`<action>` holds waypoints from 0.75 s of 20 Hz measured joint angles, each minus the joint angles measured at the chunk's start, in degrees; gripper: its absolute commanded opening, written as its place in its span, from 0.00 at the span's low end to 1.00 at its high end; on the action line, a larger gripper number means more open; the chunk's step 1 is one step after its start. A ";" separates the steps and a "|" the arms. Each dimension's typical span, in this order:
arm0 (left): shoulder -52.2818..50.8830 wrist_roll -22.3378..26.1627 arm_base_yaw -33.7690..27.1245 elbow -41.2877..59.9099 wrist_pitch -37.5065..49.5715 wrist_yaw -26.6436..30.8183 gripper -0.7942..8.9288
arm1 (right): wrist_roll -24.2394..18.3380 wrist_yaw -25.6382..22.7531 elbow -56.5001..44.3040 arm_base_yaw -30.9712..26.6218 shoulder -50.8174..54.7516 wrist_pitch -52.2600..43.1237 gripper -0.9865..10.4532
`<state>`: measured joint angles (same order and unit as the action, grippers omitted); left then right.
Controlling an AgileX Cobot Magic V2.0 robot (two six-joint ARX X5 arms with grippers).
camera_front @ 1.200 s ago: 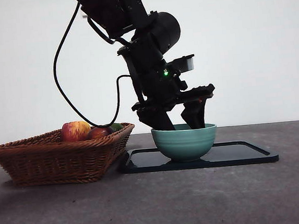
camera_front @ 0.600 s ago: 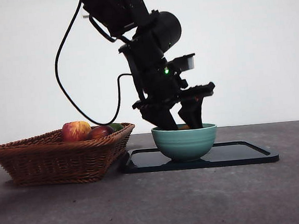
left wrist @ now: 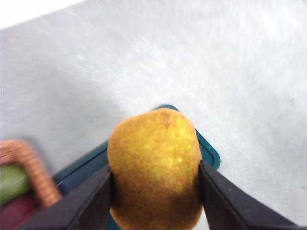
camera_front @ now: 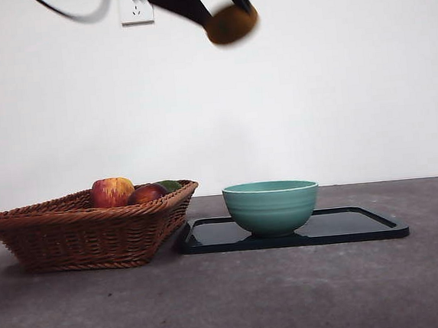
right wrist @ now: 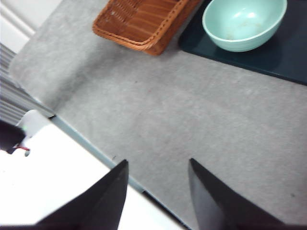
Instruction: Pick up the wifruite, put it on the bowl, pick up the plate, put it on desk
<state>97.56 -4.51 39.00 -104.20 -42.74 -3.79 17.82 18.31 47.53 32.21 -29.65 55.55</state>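
Gripping wifruite [camera_front: 230, 24], left pincer [left wrist: 154, 178] hangs high over bowl [camera_front: 272, 206] on tray [camera_front: 359, 225]. Right pincer [right wrist: 158, 188] jaws apart, well off over bare table [right wrist: 201, 110].

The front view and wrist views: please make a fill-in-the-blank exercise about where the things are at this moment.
1. The wifruite is clamped between the jaws of the ____ gripper.
2. The bowl stands on the black ____.
3. The apple lies in the wicker ____.
4. The right gripper hangs over the desk with its jaws ____.

Missing words: left; tray; basket; open
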 measured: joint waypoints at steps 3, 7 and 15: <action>-6.43 -2.12 -1.92 0.00 -3.82 3.08 0.30 | -0.02 -0.52 0.00 0.00 0.00 0.00 0.26; -12.33 -4.61 -4.81 1.05 -5.84 7.76 0.26 | -0.02 -0.52 0.00 0.00 0.00 0.00 0.26; -18.51 -10.27 -8.22 23.98 -0.11 14.19 0.26 | -0.90 -0.55 0.00 0.00 0.00 -0.11 0.26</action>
<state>79.05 -14.79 30.79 -80.23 -42.85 10.39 16.93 17.76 47.53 32.21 -29.65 55.44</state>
